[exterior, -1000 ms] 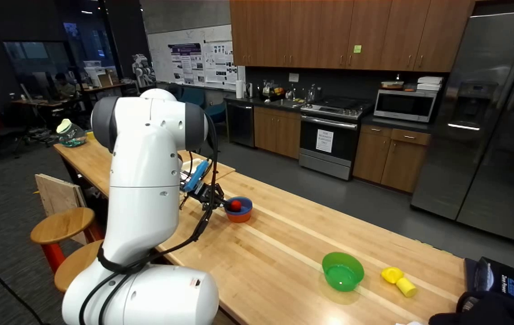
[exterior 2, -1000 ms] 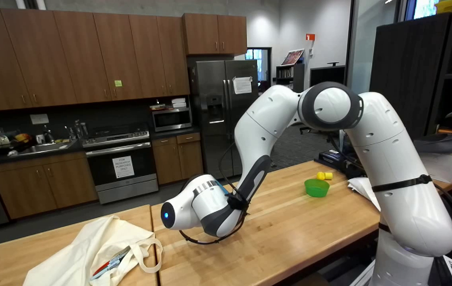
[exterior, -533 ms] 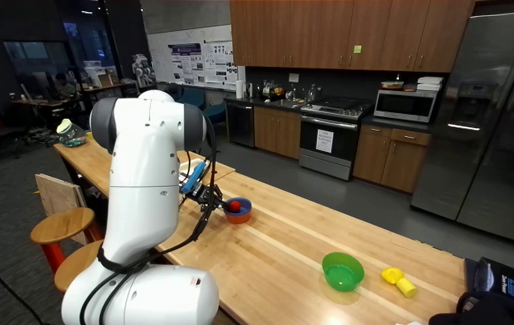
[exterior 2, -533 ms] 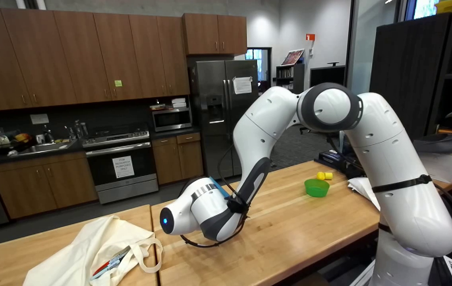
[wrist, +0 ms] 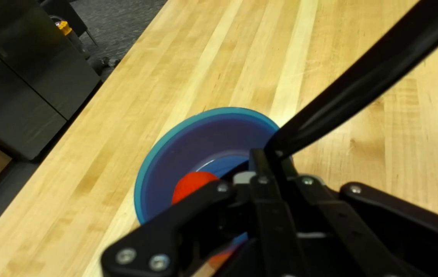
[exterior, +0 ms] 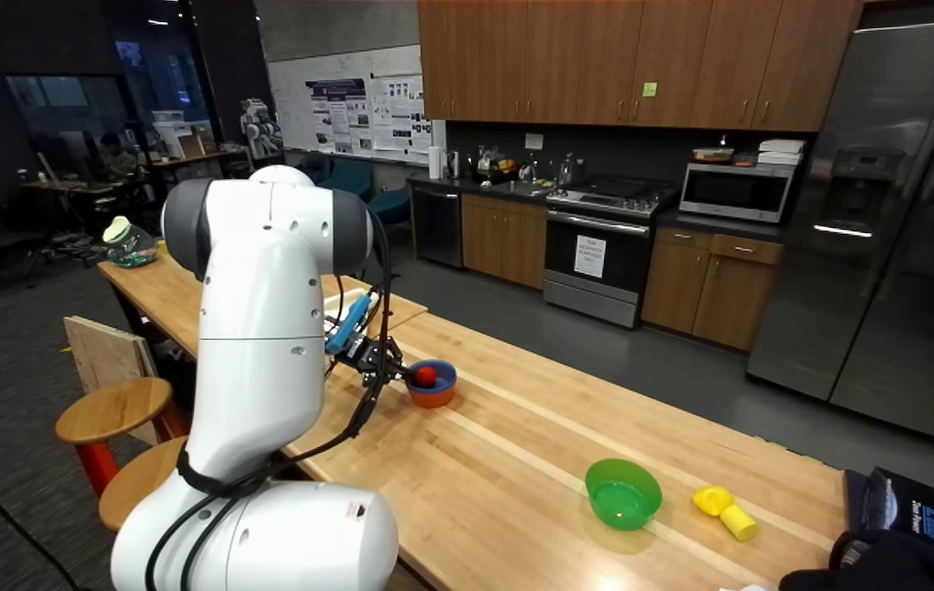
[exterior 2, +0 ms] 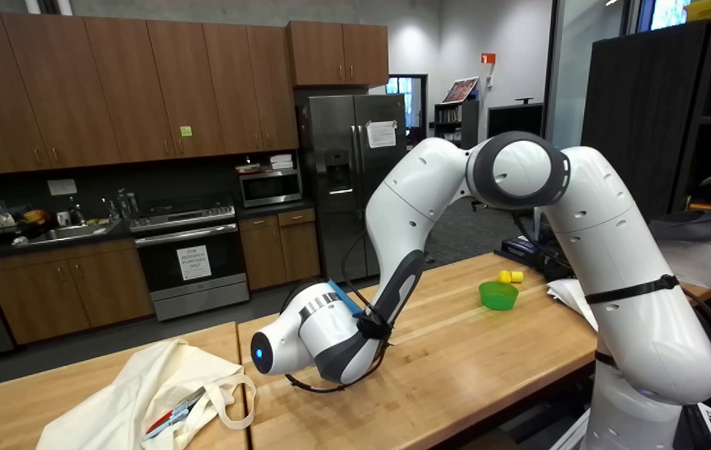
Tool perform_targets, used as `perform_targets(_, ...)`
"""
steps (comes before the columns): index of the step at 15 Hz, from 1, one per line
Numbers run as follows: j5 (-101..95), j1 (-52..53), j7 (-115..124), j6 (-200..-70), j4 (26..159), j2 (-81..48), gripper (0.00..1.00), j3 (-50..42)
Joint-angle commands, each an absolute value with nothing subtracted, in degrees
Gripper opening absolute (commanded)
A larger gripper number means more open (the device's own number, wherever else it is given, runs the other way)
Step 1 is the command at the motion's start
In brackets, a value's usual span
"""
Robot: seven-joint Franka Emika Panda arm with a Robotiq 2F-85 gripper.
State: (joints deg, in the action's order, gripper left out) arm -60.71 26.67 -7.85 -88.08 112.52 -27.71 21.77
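the gripper (wrist: 272, 159) has its jaws closed on a long black tool (wrist: 361, 84), whose lower end reaches into a blue-lined bowl (wrist: 211, 142) beside a round red object (exterior: 425, 377); whether the two touch cannot be told. the bowl sits on the worktop (exterior: 508, 468), nearer the kitchen-side edge, with a green bowl (exterior: 623, 497) toward the end edge by a dark box (exterior: 906, 509).

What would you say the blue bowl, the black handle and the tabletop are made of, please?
Blue bowl: probably smooth plastic, with a bright highlight inside.
Black handle: glossy plastic or coated metal, unclear which; pale sheen along it.
Tabletop: wood, apparently varnished, with grained strips and soft glare.
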Motion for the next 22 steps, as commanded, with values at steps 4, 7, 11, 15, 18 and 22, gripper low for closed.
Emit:
perform_targets(4, -60.7, 27.2, -6.3, -87.2, 113.1, -28.3, 0.02, 21.7)
perform_targets(7, -60.7, 27.5, -5.2, -86.1, 113.2, -28.2, 0.02, 21.7)
perform_targets(11, -60.8, 27.7, -3.9, -85.3, 113.4, -28.1, 0.02, 21.7)
perform_targets(15, -60.7, 28.0, -2.7, -84.6, 113.6, -27.7, 0.02, 21.9)
perform_targets(18, -60.7, 28.1, -2.0, -84.2, 113.9, -27.5, 0.02, 21.9)
perform_targets(22, -60.5, 28.2, -0.9, -83.7, 114.4, -26.9, 0.02, 22.2)
